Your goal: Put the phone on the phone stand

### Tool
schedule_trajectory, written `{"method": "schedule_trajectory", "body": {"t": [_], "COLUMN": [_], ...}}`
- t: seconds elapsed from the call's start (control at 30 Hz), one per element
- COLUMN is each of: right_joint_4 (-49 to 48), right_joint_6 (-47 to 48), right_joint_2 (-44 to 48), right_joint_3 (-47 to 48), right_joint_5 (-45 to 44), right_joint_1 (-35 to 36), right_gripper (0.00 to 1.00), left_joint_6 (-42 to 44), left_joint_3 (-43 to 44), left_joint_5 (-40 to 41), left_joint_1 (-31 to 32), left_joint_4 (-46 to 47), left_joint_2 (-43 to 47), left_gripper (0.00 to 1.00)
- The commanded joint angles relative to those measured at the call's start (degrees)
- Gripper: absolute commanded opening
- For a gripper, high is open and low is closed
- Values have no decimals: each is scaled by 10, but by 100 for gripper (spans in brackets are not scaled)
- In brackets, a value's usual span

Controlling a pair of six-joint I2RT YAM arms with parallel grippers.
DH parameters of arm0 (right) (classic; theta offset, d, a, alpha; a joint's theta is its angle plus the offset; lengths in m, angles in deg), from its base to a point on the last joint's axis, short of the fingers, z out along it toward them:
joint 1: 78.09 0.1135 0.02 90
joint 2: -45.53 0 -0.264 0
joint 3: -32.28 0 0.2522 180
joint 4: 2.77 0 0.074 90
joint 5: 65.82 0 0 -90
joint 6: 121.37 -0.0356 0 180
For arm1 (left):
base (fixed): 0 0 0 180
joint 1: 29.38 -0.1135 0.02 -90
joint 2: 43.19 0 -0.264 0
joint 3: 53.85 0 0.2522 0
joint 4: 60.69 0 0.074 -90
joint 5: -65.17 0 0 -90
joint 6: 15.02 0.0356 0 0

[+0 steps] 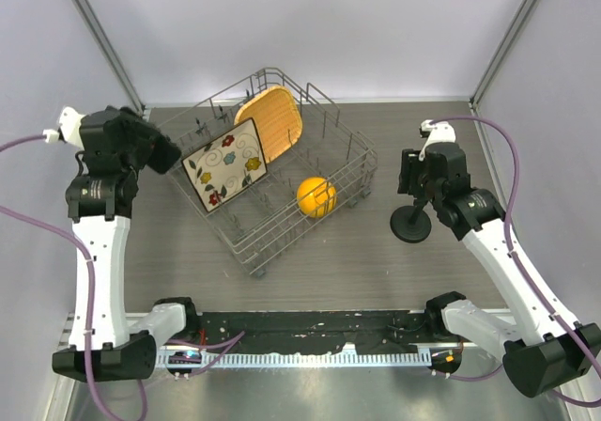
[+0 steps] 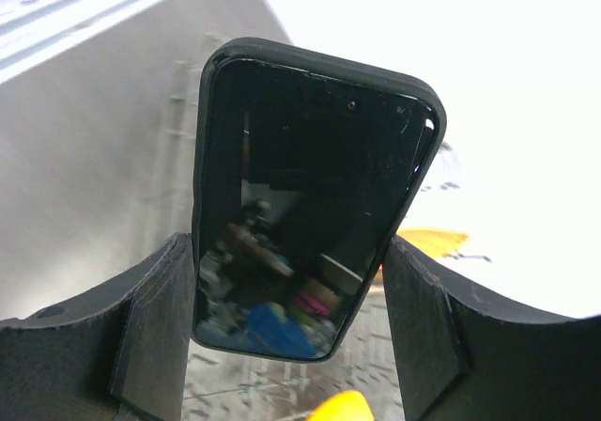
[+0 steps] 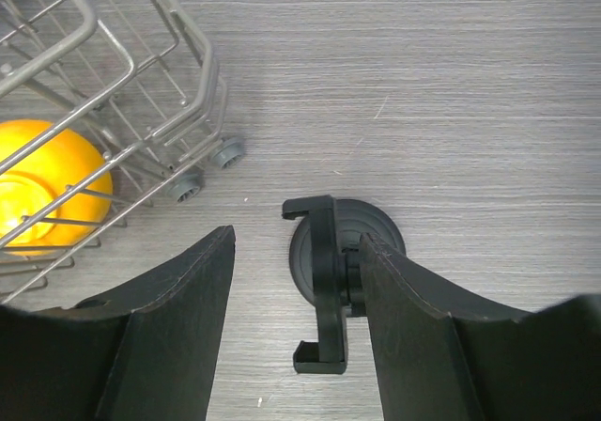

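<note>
The left gripper (image 2: 291, 280) clamps the phone (image 2: 315, 158), a glossy black rounded slab, left of a wire dish rack (image 1: 352, 172) holding a floral plate (image 1: 225, 164) and an orange (image 1: 316, 196) bowl. Right of the rack, the right gripper (image 3: 299, 242) hangs partly open around the phone stand (image 3: 324, 280).

Grey wire dish rack (image 1: 370, 158), angled on a dark wood-grain table (image 1: 310, 275). Holds a square floral plate (image 1: 225, 164), leaning on edge in the left part. Holds too a tan ribbed plate (image 1: 272, 120) with rounded corners, propped just behind at the far corner. Cradles an orange round bowl (image 1: 316, 196) low in the near-right part, apart from both plates. Rests on small grey wheels (image 3: 187, 186).
</note>
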Motion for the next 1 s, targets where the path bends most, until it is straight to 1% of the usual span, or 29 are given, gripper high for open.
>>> {"method": "schedule_trajectory", "body": {"t": [0.0, 0.03, 0.07, 0.1, 0.17, 0.2, 0.3, 0.43, 0.5, 0.6, 0.63, 0.7, 0.73, 0.77, 0.8, 0.83, 0.87, 0.93, 0.97], "right_joint_4": [-24, -25, -28, -31, -31, -31, -32, -27, -17, -10, -9, -8, -7, -3, -2, -2, -1, -4, -4], "right_joint_6": [8, 8, 8, 7, 7, 7, 6, -3, -11, -35, -54, -79, -108, -127, -159, -179, -194, -225, -230], "right_joint_2": [14, 15, 17, 19, 21, 24, 34, 42, 43, 42, 42, 30, 21, -6, -22, -56, -70, -94, -111], "right_joint_3": [30, 31, 30, 30, 30, 30, 33, 59, 75, 114, 137, 166, 203, 247, 270, 294, 337, 376, 408], "right_joint_5": [-49, -51, -53, -56, -63, -67, -86, -96, -98, -65, -50, 6, 28, 98, 131, 216, 236, 268, 277], "right_joint_1": [3, 4, 3, 3, 3, 3, 3, 3, 3, 4, 3, 3, 3, 3, 4, 6, 12, 35, 44], "right_gripper": [61, 61, 61, 61, 61, 61, 61, 61, 61, 61, 61, 61, 61, 61, 61, 61, 61, 61, 61], "left_joint_6": [33, 35, 40, 47, 54, 56, 76, 84, 80, 83, 86, 109, 116, 129, 135, 156, 166, 191, 214], "left_joint_3": [61, 64, 62, 61, 57, 58, 70, 62, 53, 51, 51, 54, 52, 51, 47, 46, 47, 50, 51], "left_joint_5": [-55, -71, -87, -120, -153, -189, -249, -293, -297, -310, -311, -308, -308, -309, -310, -303, -292, -259, -246], "left_joint_1": [55, 74, 90, 99, 128, 136, 170, 211, 226, 262, 282, 301, 316, 333, 342, 352, 376, 401, 427], "left_joint_4": [140, 151, 189, 206, 259, 271, 301, 359, 378, 408, 410, 409, 406, 405, 403, 399, 383, 366, 351], "left_joint_2": [11, 10, 11, 9, 1, -5, -28, -34, -36, -40, -41, -43, -41, -42, -42, -43, -46, -51, -54], "left_gripper": [0, 0, 1, 1, 1, 1, 1, 1, 1, 1, 0, 0, 1, 1, 1, 1, 1, 1, 1]}}
